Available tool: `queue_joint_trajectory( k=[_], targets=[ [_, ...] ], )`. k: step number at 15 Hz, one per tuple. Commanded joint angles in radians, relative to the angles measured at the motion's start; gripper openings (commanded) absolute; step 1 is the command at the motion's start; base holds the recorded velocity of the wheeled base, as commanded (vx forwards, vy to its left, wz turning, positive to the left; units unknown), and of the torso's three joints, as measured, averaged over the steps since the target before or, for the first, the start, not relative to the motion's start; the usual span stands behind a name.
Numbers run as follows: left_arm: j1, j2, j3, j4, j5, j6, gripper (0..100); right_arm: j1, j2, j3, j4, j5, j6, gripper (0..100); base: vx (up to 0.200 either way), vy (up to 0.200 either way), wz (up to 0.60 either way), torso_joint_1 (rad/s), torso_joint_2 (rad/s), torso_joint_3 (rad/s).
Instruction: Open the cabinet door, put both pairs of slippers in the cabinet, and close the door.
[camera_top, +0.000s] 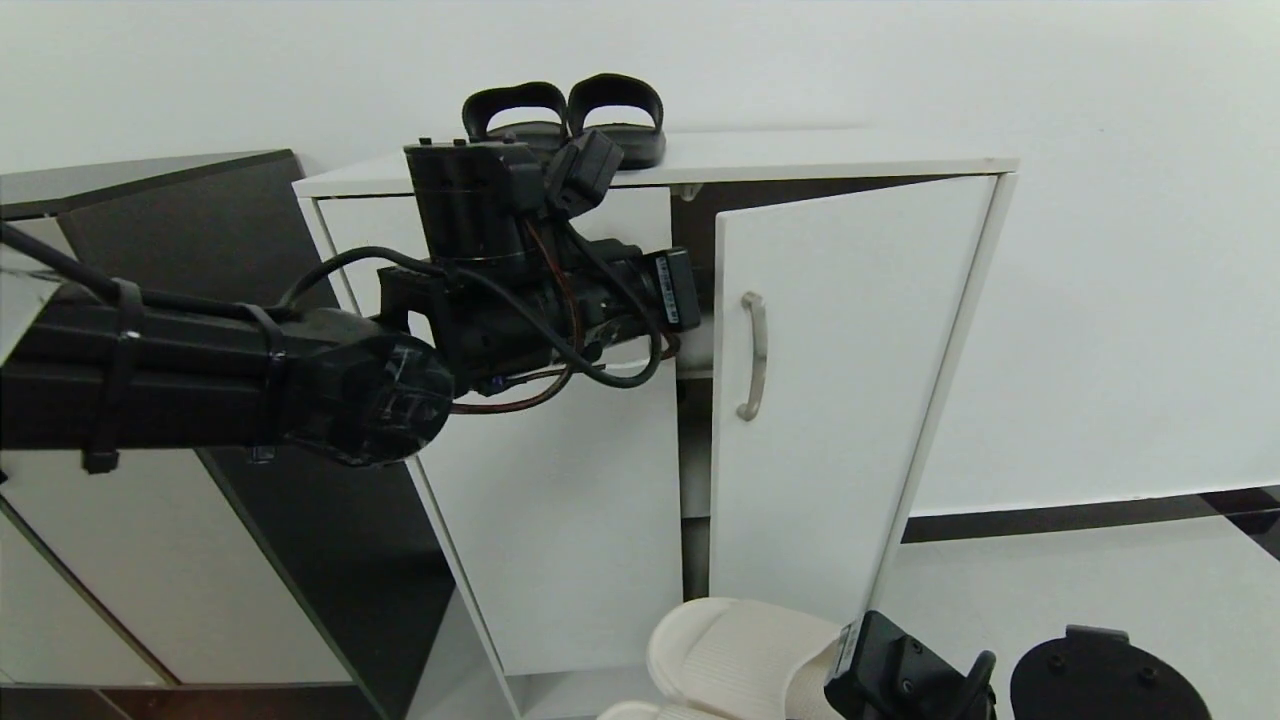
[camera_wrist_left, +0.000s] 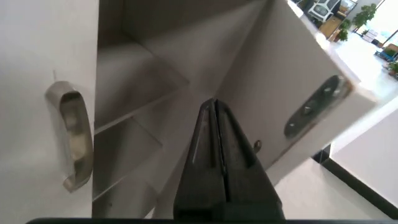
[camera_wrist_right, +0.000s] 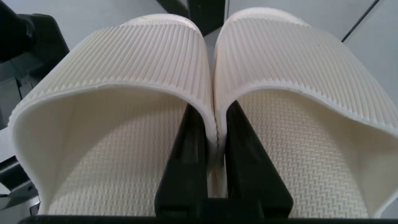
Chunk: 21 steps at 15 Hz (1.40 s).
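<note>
The white cabinet (camera_top: 560, 520) is standing with its flat right door (camera_top: 830, 400) hanging open. The left gripper (camera_wrist_left: 216, 143), pinched shut on nothing, is poking into the gap. Two black slippers (camera_top: 565, 115) are sitting on top. The right gripper (camera_wrist_right: 216, 134) is squeezing two soft, ribbed cream slippers (camera_wrist_right: 124, 112) low by the door.

White cabinet (camera_top: 560, 520): right-side door (camera_top: 840, 400) stands ajar, with a curved metal handle (camera_top: 753, 355) upright near its free edge. Shelves are visible inside. The black slippers (camera_top: 565, 115) sit side by side on the cabinet top. The cream slippers (camera_top: 740, 655), ribbed straps pressed together, are pinched in the right hand (camera_wrist_right: 214, 140), low before the door's foot.
</note>
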Motion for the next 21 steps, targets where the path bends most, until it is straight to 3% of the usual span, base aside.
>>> queue_joint_trajectory(
  k=[1, 3, 5, 7, 8, 10, 11, 12, 13, 14, 15, 16, 17, 19, 20, 21],
  targets=[
    [-0.016, -0.024, 0.028, -0.002, 0.029, 0.003, 0, 0.007, 0.007, 0.0, 0.001, 0.0, 0.0, 0, -0.2, 0.0, 0.0, 0.007, 0.0, 0.002],
    [-0.064, -0.082, 0.068, -0.002, 0.03, 0.006, 0, 0.016, 0.006, 0.0, -0.001, 0.0, 0.0, 0, -0.2, 0.0, 0.0, 0.005, 0.0, -0.002],
    [-0.192, -0.139, 0.117, -0.002, 0.029, 0.006, 0, 0.021, 0.006, 0.0, -0.001, 0.0, 0.0, 0, -0.2, 0.0, 0.0, -0.002, 0.0, 0.009],
    [-0.283, -0.171, 0.117, -0.001, 0.035, 0.01, 0, 0.021, 0.004, 0.0, -0.004, -0.002, 0.0, 0, -0.2, 0.0, 0.0, 0.002, 0.0, 0.002],
    [-0.278, -0.179, 0.122, -0.001, 0.04, 0.019, 0, 0.018, 0.004, -0.003, -0.005, -0.009, 0.001, 0, -0.2, 0.0, 0.0, 0.002, 0.0, -0.002],
    [-0.137, -0.208, 0.145, 0.004, 0.087, 0.024, 0, -0.034, 0.043, -0.053, -0.002, -0.089, 0.009, 0, 0.0, 0.0, 0.0, 0.0, 0.0, 0.0],
    [-0.102, -0.218, 0.151, 0.007, 0.126, 0.024, 0, -0.056, 0.063, -0.07, -0.002, -0.129, 0.011, 0, 0.0, 0.0, 0.0, 0.0, 0.0, 0.0],
    [-0.036, -0.298, 0.209, 0.041, 0.308, 0.053, 0, -0.125, 0.118, -0.13, -0.002, -0.23, 0.028, 0, 0.0, 0.0, 0.0, 0.0, 0.0, 0.0],
    [-0.022, -0.398, 0.315, 0.065, 0.412, 0.13, 0, -0.163, 0.147, -0.176, -0.001, -0.285, 0.06, 0, 0.0, 0.0, 0.0, 0.0, 0.0, 0.0],
    [-0.002, -0.522, 0.435, 0.068, 0.474, 0.184, 0, -0.189, 0.17, -0.21, 0.004, -0.336, 0.069, 0, 0.0, 0.0, 0.0, 0.0, 0.0, 0.0],
    [0.007, -0.597, 0.495, 0.071, 0.515, 0.207, 0, -0.202, 0.184, -0.222, 0.007, -0.365, 0.069, 0, 0.0, 0.0, 0.0, 0.0, 0.0, 0.0],
    [0.021, -0.761, 0.593, 0.091, 0.67, 0.25, 0, -0.215, 0.202, -0.234, 0.007, -0.402, 0.069, 0, 0.0, 0.0, 0.0, 0.0, 0.0, 0.0],
    [0.084, -0.979, 0.656, 0.208, 0.811, 0.248, 0, -0.229, 0.21, -0.237, 0.009, -0.408, 0.069, 0, 0.0, 0.0, 0.0, 0.0, 0.0, 0.0],
    [0.358, -1.326, 0.722, 0.588, 0.79, 0.234, 0, -0.24, 0.213, -0.241, 0.016, -0.411, 0.069, 0, 0.0, 0.0, 0.0, 0.0, 0.0, 0.0],
    [0.398, -1.392, 0.737, 0.653, 0.774, 0.234, 0, -0.241, 0.213, -0.242, 0.016, -0.411, 0.069, 0, 0.0, 0.0, 0.0, 0.0, 0.0, 0.0],
    [0.524, -1.584, 0.809, 0.788, 0.733, 0.242, 0, -0.243, 0.213, -0.242, 0.016, -0.411, 0.069, 0, 0.0, 0.0, 0.0, 0.0, 0.0, 0.0]
  ],
)
